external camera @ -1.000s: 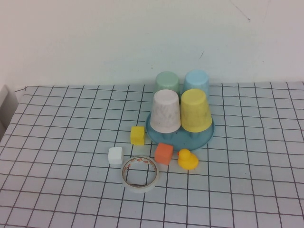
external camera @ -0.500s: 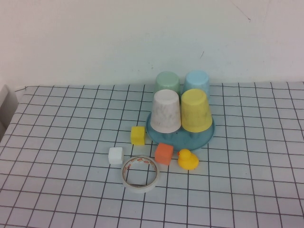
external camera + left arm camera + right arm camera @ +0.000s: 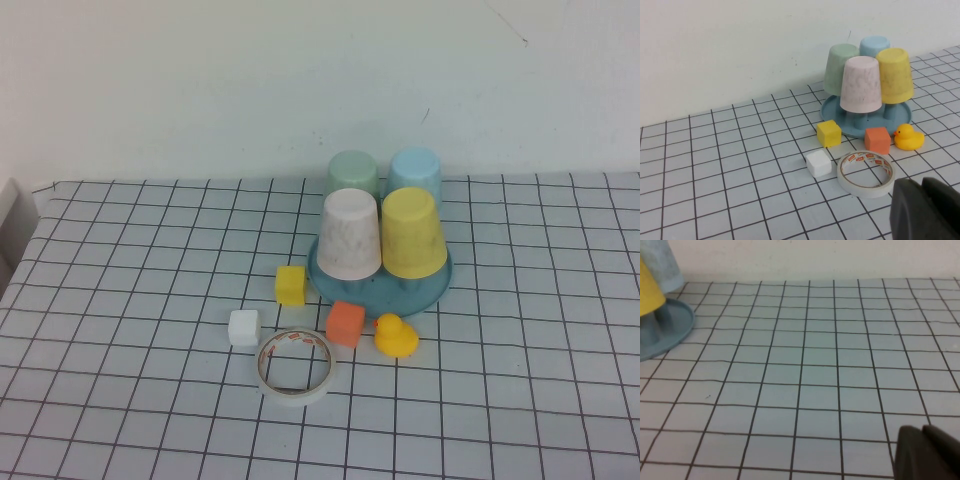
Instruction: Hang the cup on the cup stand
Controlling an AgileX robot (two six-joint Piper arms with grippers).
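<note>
The yellow cup [image 3: 412, 232] sits upside down on the teal-blue cup stand [image 3: 380, 285], at its front right; it also shows in the left wrist view [image 3: 895, 75] and partly in the right wrist view [image 3: 649, 289]. The stand's dish base [image 3: 900, 116] [image 3: 670, 330] carries three more inverted cups. Neither arm appears in the high view. My left gripper [image 3: 924, 205] is shut and empty, high over the table in front of the tape roll. My right gripper [image 3: 925, 452] is shut and empty, over bare table to the right of the stand.
On the stand are also a pinkish-white cup [image 3: 349, 233], a green cup [image 3: 353, 173] and a light blue cup [image 3: 415, 172]. In front lie a yellow cube [image 3: 290, 285], an orange cube [image 3: 345, 323], a white cube [image 3: 243, 327], a yellow duck [image 3: 395, 335] and a tape roll [image 3: 295, 366].
</note>
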